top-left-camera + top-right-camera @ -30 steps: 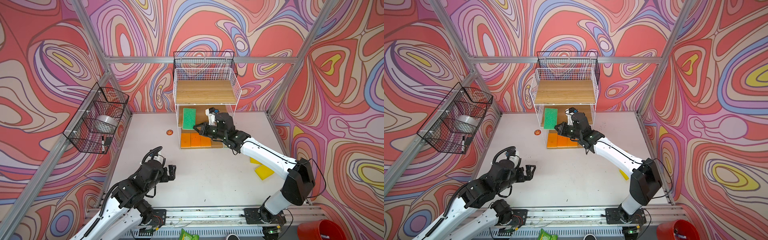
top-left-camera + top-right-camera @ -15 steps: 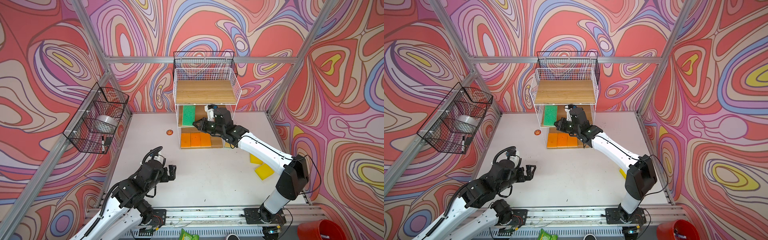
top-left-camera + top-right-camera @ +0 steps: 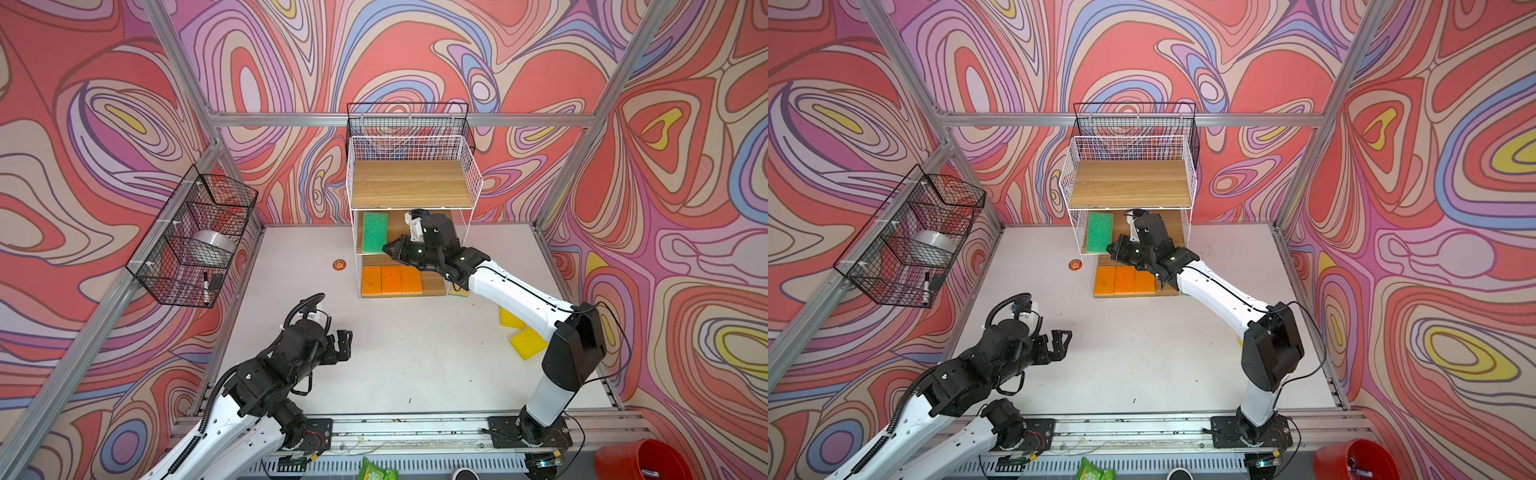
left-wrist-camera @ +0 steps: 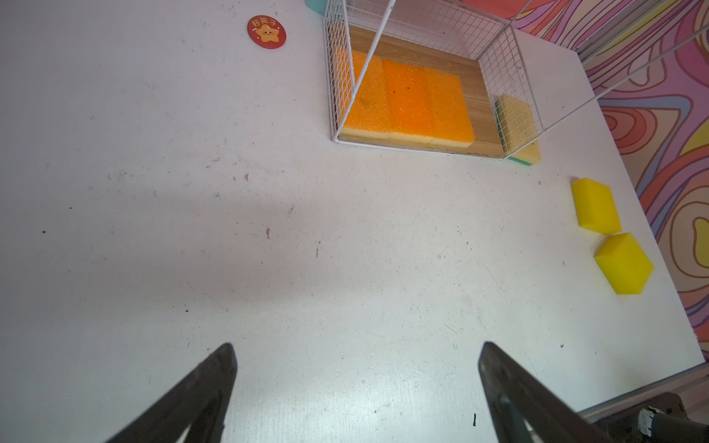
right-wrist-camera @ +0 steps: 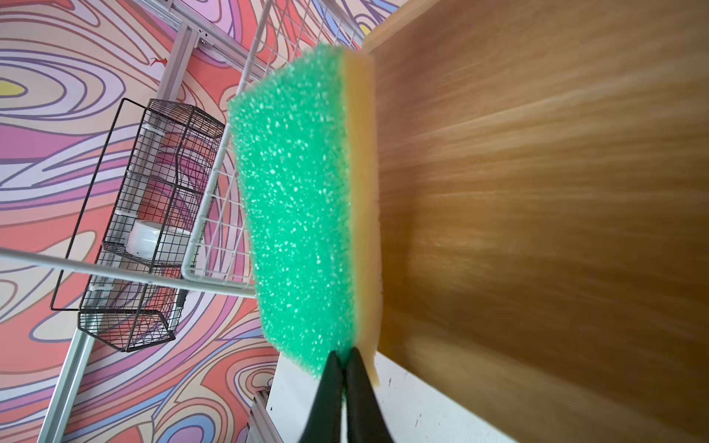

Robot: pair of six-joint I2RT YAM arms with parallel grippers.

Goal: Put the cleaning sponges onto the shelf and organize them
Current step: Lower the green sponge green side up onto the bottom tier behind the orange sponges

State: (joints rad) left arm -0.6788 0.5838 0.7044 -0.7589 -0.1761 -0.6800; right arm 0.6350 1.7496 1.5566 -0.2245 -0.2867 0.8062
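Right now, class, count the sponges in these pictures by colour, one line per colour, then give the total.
Orange sponges: 3, side by side on the bottom board of the shelf
Green sponges: 2, one on the middle board, one pale side up beside the shelf
Yellow sponges: 2, on the table
Total: 7

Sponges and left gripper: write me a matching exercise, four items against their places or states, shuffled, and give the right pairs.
Column 1
1. orange sponges
2. green sponge, green face up
3. yellow sponges
4. left gripper

Column 2
A. open, over the table
B. on the middle board of the shelf
C. on the table, right of the shelf in both top views
D. side by side on the shelf's bottom board

Pairs: 1-D, 2-B, 3-C, 4-A
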